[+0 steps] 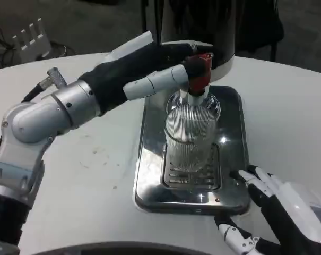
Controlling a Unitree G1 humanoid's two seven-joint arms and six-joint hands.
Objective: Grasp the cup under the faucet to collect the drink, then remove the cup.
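On the white table [86,159] in front of me sits a shiny metal drip tray [149,138], and the ribbed clear cup [190,135] stands upright on its slotted grate [173,178], directly beneath the faucet [198,79] of the drink dispenser [224,32]. That faucet has a red handle, and its spout points down into the mouth of the cup. My left hand [149,66] reaches across from the left with its silver forearm [54,109] stretched over the table; its fingers [160,79] lie against the red handle, one white finger running along to touch it, the others curled around the back of the faucet where I cannot see them clearly, so I cannot tell how tightly they close. My right hand [279,210] is held in the air near the near right corner of the tray, fingers spread apart and holding nothing; its fingertips [250,175] hover just beside the tray's right rim, near the cup but apart from it. Whether any drink is in the cup I cannot tell through the ribbed wall. Beyond the table's far left edge, a small white object [32,38] lies on the dark floor.
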